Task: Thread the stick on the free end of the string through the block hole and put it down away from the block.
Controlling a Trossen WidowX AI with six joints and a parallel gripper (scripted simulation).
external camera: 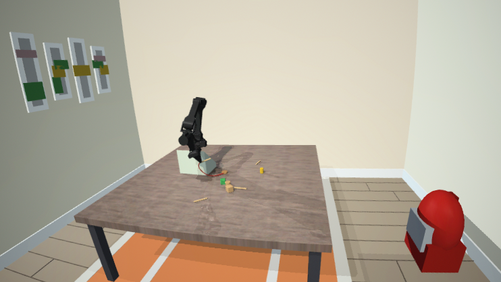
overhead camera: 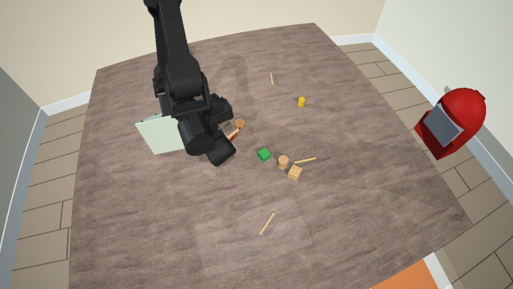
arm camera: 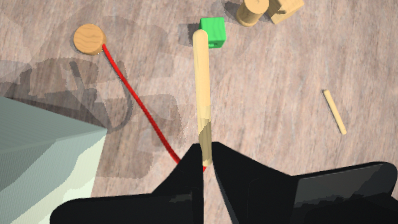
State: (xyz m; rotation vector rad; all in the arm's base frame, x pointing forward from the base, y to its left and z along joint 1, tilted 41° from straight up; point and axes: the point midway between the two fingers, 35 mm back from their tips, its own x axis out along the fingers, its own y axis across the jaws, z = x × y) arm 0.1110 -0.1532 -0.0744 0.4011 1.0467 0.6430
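My gripper (external camera: 200, 160) (arm camera: 205, 149) is shut on the end of the string's stick (overhead camera: 234, 133) (external camera: 206, 160) (arm camera: 201, 75) and holds it above the table. The stick points away from the fingers, its far end over the green cube in the wrist view. The red string (external camera: 212, 175) (arm camera: 142, 107) runs from the held end down to the round wooden button (overhead camera: 239, 123) (external camera: 225, 171) (arm camera: 89, 39). A wooden cube (overhead camera: 294, 173) (external camera: 229, 188) (arm camera: 286, 9) stands on the table; I cannot clearly see a hole in it. The fingertips are hidden in the top view.
A green cube (overhead camera: 264, 154) (arm camera: 215, 31) and a wooden cylinder (overhead camera: 283, 162) (arm camera: 252, 11) stand near the wooden cube. Loose sticks (overhead camera: 305, 160) (overhead camera: 267, 223) (overhead camera: 272, 78) and a yellow cylinder (overhead camera: 301, 101) lie around. A large pale green wedge (overhead camera: 160, 134) (external camera: 187, 162) (arm camera: 50, 150) is beside the arm.
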